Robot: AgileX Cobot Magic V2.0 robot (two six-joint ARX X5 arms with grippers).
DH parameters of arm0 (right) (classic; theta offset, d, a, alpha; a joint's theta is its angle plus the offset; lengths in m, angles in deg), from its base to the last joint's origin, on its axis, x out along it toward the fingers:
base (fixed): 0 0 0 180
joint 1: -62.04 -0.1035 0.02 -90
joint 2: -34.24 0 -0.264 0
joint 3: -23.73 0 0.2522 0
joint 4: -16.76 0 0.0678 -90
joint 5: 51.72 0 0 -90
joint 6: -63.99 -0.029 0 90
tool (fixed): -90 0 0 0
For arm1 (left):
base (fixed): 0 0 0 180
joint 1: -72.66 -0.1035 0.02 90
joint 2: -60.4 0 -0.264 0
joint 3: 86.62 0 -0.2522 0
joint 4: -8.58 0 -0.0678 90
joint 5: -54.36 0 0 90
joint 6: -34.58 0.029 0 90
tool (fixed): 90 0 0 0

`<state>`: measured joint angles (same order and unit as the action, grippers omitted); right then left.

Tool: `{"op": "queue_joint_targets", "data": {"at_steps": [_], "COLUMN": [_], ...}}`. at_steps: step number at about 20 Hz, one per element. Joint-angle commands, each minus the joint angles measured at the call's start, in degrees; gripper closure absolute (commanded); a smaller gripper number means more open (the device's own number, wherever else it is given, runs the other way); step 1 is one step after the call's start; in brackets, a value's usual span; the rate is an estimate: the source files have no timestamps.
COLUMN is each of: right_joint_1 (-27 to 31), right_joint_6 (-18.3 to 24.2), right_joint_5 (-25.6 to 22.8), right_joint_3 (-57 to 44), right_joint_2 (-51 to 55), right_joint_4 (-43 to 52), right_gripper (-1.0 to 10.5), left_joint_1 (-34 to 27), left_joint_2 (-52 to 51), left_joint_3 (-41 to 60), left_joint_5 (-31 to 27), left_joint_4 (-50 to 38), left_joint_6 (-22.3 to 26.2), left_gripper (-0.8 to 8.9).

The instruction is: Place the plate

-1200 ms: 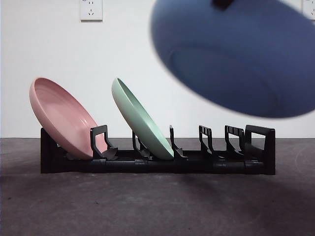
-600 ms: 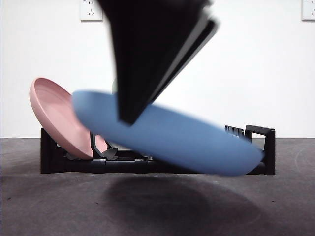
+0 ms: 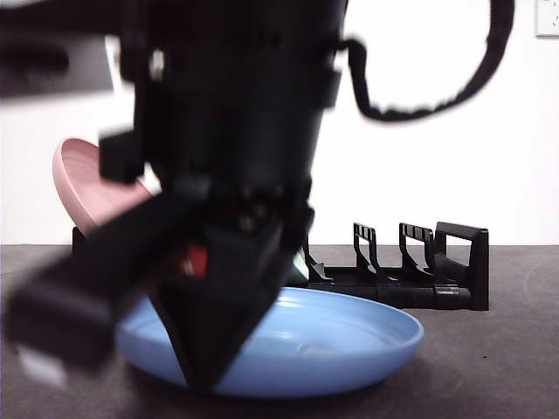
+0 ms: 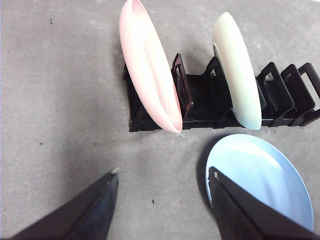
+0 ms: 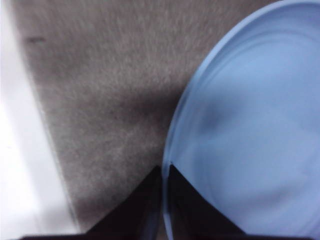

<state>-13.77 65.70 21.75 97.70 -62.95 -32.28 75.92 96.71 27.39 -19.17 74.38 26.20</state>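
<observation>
The blue plate (image 3: 349,336) lies almost flat on the dark table, in front of the black rack (image 3: 437,262). It also shows in the left wrist view (image 4: 260,175) and in the right wrist view (image 5: 250,125). My right gripper (image 5: 165,167) is shut on the blue plate's rim; in the front view it (image 3: 205,380) is the big dark arm coming down at the plate's left side. My left gripper (image 4: 164,171) is open and empty, above the table in front of the rack (image 4: 200,100).
A pink plate (image 4: 150,65) leans in the rack's end slot and a pale green plate (image 4: 237,70) leans further along. Several slots past the green plate hold nothing. In the front view the arm hides most of the green plate.
The blue plate came down from high on the right, swung leftward and low, and now lies on the table before the rack. The dark arm dropped with it and fills the view.
</observation>
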Motion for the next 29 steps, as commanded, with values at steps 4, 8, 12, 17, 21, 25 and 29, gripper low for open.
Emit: {"op": "queue_joint_targets", "data": {"at_steps": [4,8,12,17,21,25,29], "right_joint_1": [-0.3,-0.9,-1.4,4.7,15.5,29.4,42.5], "right_joint_6": [0.5,-1.2,-3.2,-2.7,-1.1,0.9,4.6], "right_joint_5": [1.1,5.0,9.4,9.0,8.7,9.1,13.3], "right_joint_3": [0.5,0.7,1.9,1.8,1.6,1.6,1.6], "right_joint_2": [-2.6,-2.2,5.9,18.8,25.0,27.8,31.0], "right_joint_4": [0.2,-1.0,-0.1,0.3,-1.1,-2.8,-4.1], "right_gripper": [8.6,6.7,6.7,7.3,7.3,7.3,7.3], "left_joint_1": [0.1,0.1,0.1,0.1,0.1,0.1,0.1], "left_joint_2": [0.3,0.2,0.2,0.2,0.2,0.2,0.2], "left_joint_3": [-1.1,-1.1,-1.1,-1.1,-1.1,-1.1,-1.1], "left_joint_5": [0.1,0.1,0.2,0.2,0.2,0.2,0.2], "left_joint_4": [-0.6,-0.6,-0.7,-0.7,-0.9,-2.0,-3.5], "left_joint_6": [0.0,0.0,0.0,0.0,-0.1,-0.3,-2.6], "left_gripper": [5.24,5.24,5.24,5.24,5.24,5.24,5.24]}}
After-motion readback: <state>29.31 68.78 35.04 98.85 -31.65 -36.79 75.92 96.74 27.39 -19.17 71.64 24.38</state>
